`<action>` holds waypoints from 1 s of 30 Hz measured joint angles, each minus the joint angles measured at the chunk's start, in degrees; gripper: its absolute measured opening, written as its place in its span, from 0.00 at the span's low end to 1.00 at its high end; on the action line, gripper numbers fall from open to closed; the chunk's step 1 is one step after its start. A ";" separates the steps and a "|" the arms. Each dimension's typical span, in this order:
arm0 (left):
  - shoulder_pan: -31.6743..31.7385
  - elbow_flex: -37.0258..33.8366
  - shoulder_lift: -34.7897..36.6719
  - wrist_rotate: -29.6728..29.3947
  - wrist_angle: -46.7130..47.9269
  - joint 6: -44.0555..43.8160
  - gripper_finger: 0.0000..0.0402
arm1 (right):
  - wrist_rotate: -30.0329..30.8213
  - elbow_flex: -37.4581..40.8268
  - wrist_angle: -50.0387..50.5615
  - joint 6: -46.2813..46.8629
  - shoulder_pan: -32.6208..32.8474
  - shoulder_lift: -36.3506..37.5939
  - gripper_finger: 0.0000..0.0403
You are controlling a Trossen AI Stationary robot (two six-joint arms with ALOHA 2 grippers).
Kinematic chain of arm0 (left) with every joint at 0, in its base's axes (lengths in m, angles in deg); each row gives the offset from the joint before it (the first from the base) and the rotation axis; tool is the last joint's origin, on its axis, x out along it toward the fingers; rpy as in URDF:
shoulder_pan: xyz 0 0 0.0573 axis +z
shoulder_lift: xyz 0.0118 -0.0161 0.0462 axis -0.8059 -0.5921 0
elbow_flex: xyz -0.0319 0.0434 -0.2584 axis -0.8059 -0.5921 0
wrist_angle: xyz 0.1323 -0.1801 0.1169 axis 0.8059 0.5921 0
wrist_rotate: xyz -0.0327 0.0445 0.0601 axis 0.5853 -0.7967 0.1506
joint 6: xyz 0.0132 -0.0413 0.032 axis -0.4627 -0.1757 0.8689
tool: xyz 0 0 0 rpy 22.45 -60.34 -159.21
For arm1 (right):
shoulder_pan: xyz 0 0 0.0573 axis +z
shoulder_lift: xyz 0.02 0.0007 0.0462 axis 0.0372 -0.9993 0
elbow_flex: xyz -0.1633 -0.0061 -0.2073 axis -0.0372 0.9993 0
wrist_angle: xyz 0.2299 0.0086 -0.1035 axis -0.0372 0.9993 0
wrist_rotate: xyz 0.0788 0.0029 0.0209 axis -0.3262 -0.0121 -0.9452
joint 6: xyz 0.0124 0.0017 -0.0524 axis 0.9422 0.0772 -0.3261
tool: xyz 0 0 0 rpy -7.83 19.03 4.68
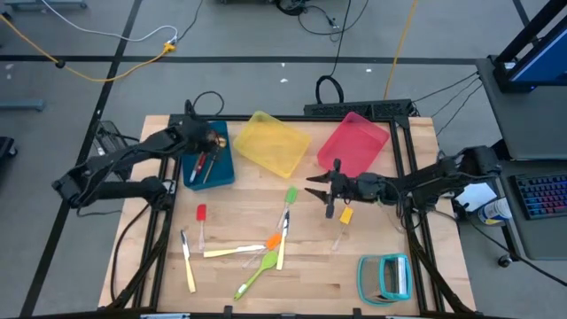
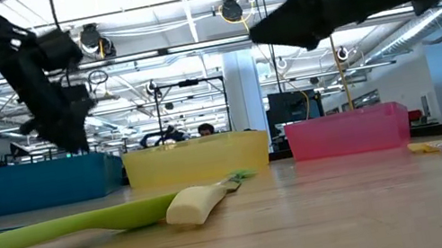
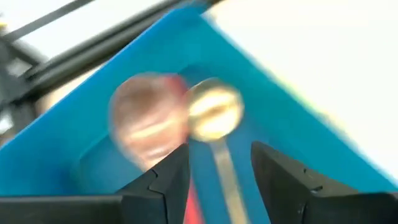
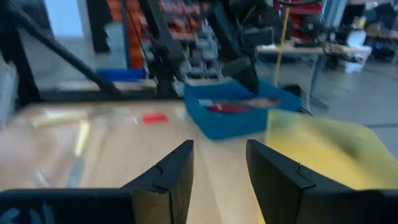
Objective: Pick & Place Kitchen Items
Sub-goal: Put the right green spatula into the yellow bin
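My left gripper (image 1: pixel 211 142) (image 3: pixel 219 152) hangs open above the blue bin (image 1: pixel 221 170). In that bin lie a wooden spoon (image 3: pixel 149 121), a brass spoon (image 3: pixel 214 112) and a red utensil (image 1: pixel 201 165). My right gripper (image 1: pixel 312 189) (image 4: pixel 219 149) is open and held level above the table's middle, pointing toward the left edge, with nothing between its fingers. On the wooden table lie a red spatula (image 1: pixel 201 215), a green spatula (image 1: pixel 290 197), an orange spatula (image 1: pixel 273 239), a yellow spatula (image 1: pixel 345 216), a lime-green spoon (image 1: pixel 253 276) and cream-handled cutlery (image 1: pixel 188 261).
A yellow bin (image 1: pixel 270 143) and a pink bin (image 1: pixel 354 143) stand along the far edge, to the right of the blue one. A teal-framed rack (image 1: pixel 387 276) sits at the near right corner. Black frame rails run along the table's sides.
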 joint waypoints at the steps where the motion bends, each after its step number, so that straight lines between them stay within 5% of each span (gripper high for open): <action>1: -0.61 0.00 1.74 1.95 -0.53 0.23 0.41 | -0.62 -0.04 -2.91 0.20 0.01 -1.55 0.35; 6: -4.50 0.07 9.60 8.43 -3.52 2.35 0.39 | -1.28 -3.30 -9.11 3.00 0.82 -10.10 0.35; 15: -12.06 0.07 14.84 9.06 -3.87 5.44 0.40 | -1.21 -17.55 4.74 6.85 2.87 -19.17 0.35; 20: -14.93 0.07 14.40 9.08 -4.60 7.48 0.40 | 0.10 -26.31 21.56 6.88 5.45 -18.58 0.35; 24: -16.48 0.07 14.45 9.04 -7.09 8.07 0.40 | 9.14 -33.62 43.83 7.28 7.96 -15.97 0.35; 30: -18.34 -0.14 14.45 9.02 -7.81 10.30 0.40 | 19.09 -39.12 76.26 27.10 10.75 -9.41 0.35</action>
